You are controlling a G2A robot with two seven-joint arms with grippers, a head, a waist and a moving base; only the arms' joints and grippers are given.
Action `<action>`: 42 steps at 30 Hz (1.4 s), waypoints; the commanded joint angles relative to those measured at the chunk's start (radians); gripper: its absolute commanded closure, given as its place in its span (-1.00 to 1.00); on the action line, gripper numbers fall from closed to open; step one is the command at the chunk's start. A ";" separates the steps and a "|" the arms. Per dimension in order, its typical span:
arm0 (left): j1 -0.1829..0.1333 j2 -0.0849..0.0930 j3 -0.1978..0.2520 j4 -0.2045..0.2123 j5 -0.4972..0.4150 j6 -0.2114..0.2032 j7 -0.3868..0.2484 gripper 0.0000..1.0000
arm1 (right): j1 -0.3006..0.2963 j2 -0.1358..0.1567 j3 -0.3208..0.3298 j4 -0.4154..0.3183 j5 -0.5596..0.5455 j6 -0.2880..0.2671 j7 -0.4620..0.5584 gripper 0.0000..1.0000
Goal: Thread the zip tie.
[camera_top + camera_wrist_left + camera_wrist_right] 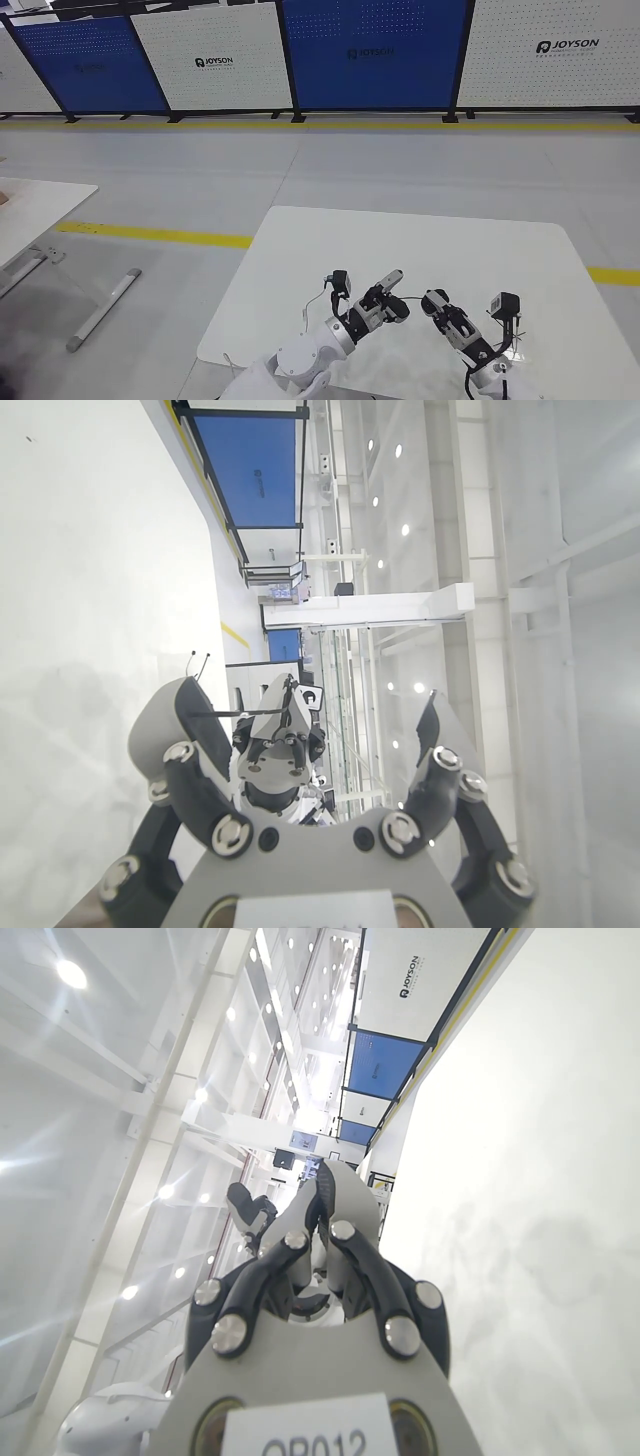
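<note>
Black zip tie [235, 713] pinched by R end effector [324, 1178]; L end effector [312, 692] spread, over white table [480, 250].

Narrow gap between left tool [397, 295] and right tool [433, 300], zip tie [235, 714] spanning it, open table [420, 240] room beyond.

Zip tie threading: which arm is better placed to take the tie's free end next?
Left, probably. The right gripper is shut on the zip tie, so it is occupied. The left gripper is open, and the tie's free end reaches one of its fingers.
</note>
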 commanded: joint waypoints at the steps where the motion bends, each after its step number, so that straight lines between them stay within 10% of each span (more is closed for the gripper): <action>1: 0.000 0.000 0.000 0.000 0.000 0.000 0.000 -1.00 | 0.000 0.000 0.000 0.000 0.000 0.000 0.000 1.00; 29: -0.011 -0.008 0.022 0.027 0.058 -0.001 0.036 -1.00 | 0.011 -0.003 -0.002 0.011 0.032 0.000 0.049 1.00; 30: -0.010 -0.008 0.021 0.028 0.060 -0.004 0.034 -0.90 | 0.011 -0.003 -0.002 0.011 0.032 0.000 0.049 1.00; 31: -0.010 -0.008 0.020 0.028 0.062 -0.007 0.031 -0.12 | 0.011 -0.003 -0.002 0.011 0.032 0.000 0.049 1.00; 37: -0.004 -0.007 0.011 0.026 0.067 -0.028 0.030 0.96 | 0.011 -0.003 -0.002 0.011 0.032 0.000 0.049 1.00; 42: 0.003 -0.008 0.007 0.022 0.067 -0.041 0.026 1.00 | 0.011 -0.003 -0.002 0.011 0.032 0.000 0.049 1.00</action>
